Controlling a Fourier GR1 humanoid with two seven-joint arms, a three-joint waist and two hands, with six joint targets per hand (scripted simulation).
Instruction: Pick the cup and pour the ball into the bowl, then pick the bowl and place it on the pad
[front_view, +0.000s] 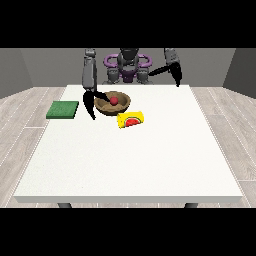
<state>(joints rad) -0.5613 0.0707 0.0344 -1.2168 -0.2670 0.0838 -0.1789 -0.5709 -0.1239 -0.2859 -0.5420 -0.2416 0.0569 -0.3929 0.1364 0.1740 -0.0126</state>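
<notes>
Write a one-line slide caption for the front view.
Red ball in brown bowl, yellow cup on its side beside it, hand at view's left at the bowl's rim.

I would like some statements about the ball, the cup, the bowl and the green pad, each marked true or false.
1. The red ball lies inside the brown bowl. True.
2. The yellow cup stands upright on the table. False: it lies on its side, in front of the bowl.
3. The bowl rests on the green pad. False: the bowl is on the table, apart from the pad, which lies towards the view's left.
4. The hand at the view's left is beside the bowl. True.
5. The hand at the view's right holds the cup. False: it is raised near the table's far edge, away from the cup.
</notes>
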